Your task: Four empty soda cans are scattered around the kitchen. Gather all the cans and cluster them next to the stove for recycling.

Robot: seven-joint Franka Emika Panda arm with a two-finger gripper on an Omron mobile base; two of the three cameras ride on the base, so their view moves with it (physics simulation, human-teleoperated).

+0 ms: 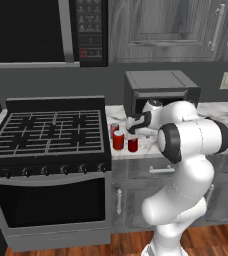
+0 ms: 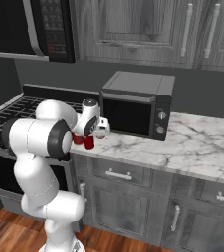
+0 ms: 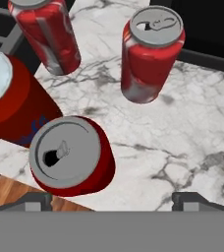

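We see 4 soda cans [image 3: 148, 59] standing upright on the marble counter [image 3: 182, 142], clustered just beside the right edge of the stove [image 1: 51, 132]. In the hand view, 1 can sits nearest the camera with its silver top and pull tab facing us, 2 more stand farther off, and a 4th shows at the left edge. From the left base view we count 3 red cans [image 1: 118, 140] between the stove and the dark countertop oven [image 1: 161, 92], with the arm hiding part of the group.

The gripper [image 3: 114, 201] hovers above the nearest can with its fingertips [image 3: 38, 201] spread wide and nothing between them; the can stands free on the counter.

We judge these cans to be very light, being empty, with thin walls that would dent under a hard squeeze. Their painted sides look smooth and probably slippery, and a light nudge from a finger could tip or roll 1 into its neighbours. If we had to pick 1 up again, we would take it across the middle of the cylindrical body, with the fingers on opposite sides and only gentle pressure, avoiding the rim and tab. With the cans this close together, we think a straight lift away from the cluster is the safest way to avoid knocking them.
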